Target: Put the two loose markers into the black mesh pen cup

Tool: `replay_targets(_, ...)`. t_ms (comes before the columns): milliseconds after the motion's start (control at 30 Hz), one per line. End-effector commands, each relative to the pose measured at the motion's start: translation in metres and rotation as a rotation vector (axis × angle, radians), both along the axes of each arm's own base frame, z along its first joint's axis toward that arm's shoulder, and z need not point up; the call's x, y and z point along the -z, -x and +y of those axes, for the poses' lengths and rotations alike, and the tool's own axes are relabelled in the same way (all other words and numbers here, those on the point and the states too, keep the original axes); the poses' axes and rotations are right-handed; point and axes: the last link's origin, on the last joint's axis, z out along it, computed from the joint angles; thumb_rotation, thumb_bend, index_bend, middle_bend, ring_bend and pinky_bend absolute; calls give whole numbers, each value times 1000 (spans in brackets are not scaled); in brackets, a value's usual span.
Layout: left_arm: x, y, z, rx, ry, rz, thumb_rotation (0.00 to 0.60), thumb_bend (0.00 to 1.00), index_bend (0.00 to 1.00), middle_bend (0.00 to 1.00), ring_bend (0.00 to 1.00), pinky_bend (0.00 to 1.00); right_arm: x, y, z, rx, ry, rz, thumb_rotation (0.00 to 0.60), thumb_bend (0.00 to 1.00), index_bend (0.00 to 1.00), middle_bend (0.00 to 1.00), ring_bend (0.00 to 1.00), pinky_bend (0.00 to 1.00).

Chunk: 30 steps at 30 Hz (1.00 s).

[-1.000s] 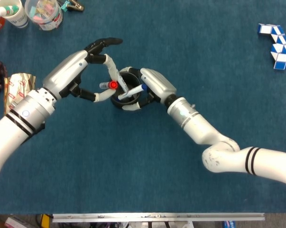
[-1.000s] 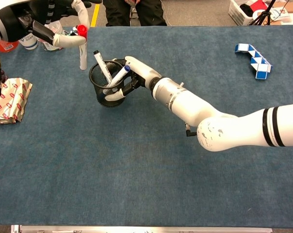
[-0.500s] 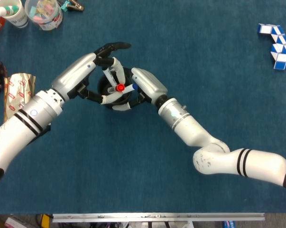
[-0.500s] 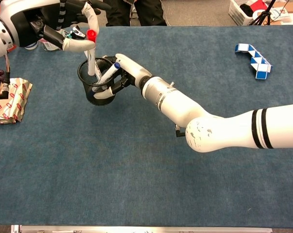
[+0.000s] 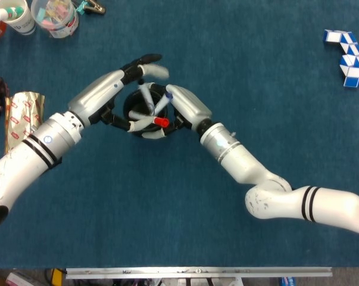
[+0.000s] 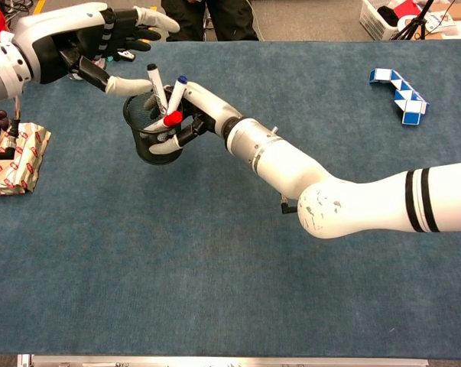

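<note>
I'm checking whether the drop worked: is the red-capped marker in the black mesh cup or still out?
In. The red-capped marker leans inside the black mesh pen cup, cap at the rim, free of the left hand.

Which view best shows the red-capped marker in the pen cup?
The chest view: the red-capped marker leans over the black mesh pen cup rim, seen side-on. The head view looks down on it, foreshortened.

On our blue-carpeted table [image 5: 167,202]: black mesh pen cup [image 5: 144,113] at center, blue-white twist puzzle [image 5: 347,58] at two o'clock, foil packet [image 5: 21,116] at nine, plastic cups [image 5: 39,16] at eleven.
</note>
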Motion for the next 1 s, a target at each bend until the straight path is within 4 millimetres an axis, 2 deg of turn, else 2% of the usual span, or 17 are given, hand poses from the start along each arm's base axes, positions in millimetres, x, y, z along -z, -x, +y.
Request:
replay_targets(33,-3,0,1,5,-15,1,600,298,33,0,0,0,-4,5,0,-7,0,17,600,262,422,421,315,256)
replay_targets(200,-9,6,4,3,-54,12,600,298,30,0,0,0,-14,21,0,-12,8,51,600,262,422,422,316,255)
replay_targets(500,-14,19,4,15,-109,59,600,297,30,0,0,0,-37,62,10,-14,0,108,600,262,422,421,321,255)
replay_targets(667,-8,24,1,25,-110,75,600,297,30,0,0,0,-40,83,16,-7,2,124,600,262,422,422,321,256)
replay_targets(1000,0,29,-5,29,-87,92,600,298,30,0,0,0,-36,106,23,17,-5,105,600,262,422,421,311,272)
